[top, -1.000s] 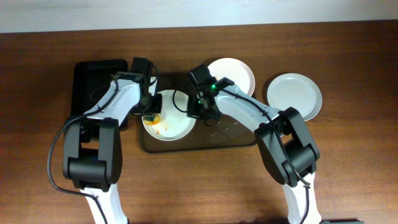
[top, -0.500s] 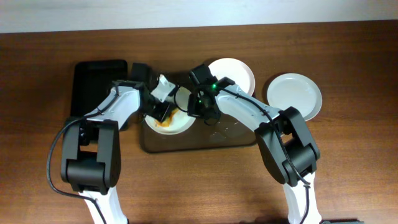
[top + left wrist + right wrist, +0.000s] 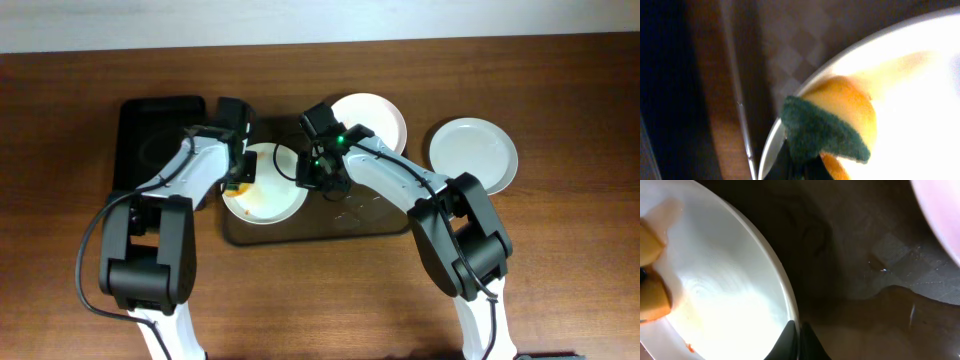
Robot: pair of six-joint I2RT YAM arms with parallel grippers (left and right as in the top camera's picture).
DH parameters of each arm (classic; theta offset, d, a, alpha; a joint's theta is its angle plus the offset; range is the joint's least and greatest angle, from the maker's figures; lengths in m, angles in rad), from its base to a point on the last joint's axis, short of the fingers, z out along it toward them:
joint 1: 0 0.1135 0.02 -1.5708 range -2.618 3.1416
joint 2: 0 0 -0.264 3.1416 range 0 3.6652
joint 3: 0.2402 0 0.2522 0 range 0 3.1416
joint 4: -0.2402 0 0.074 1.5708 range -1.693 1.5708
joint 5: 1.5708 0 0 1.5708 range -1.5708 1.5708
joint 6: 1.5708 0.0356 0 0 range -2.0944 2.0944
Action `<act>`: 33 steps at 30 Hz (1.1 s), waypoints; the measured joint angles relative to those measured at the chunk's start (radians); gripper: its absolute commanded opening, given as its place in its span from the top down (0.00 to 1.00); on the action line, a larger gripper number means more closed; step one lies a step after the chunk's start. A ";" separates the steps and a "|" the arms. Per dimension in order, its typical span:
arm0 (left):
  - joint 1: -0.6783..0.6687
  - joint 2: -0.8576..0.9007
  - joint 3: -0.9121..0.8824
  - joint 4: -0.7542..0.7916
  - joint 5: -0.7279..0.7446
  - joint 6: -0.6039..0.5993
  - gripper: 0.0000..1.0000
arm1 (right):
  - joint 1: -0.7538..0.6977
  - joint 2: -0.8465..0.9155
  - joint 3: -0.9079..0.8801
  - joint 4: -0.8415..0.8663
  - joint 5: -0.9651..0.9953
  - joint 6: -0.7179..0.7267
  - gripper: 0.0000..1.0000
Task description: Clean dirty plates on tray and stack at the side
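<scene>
My left gripper (image 3: 240,180) is clamped on a sponge (image 3: 825,131), yellow foam with a dark green scouring face, pressed against the left inner rim of the smeared plate (image 3: 268,198). My right gripper (image 3: 798,336) is pinched on that plate's right rim, with the thin glossy white edge between the fingertips. The plate sits on the left part of the tray (image 3: 372,216), which is dark brown with a faint checker texture. There are orange smears in the plate's well. The second plate (image 3: 372,118) overlaps the tray's back edge. The third plate (image 3: 474,153) is on the wood table (image 3: 560,280), right of the tray and apart from it. A glossy black tray (image 3: 150,135) is on my left.
</scene>
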 measured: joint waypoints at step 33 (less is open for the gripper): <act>0.039 0.038 0.060 -0.194 0.457 0.339 1.00 | -0.008 0.002 0.000 -0.015 0.018 -0.019 0.96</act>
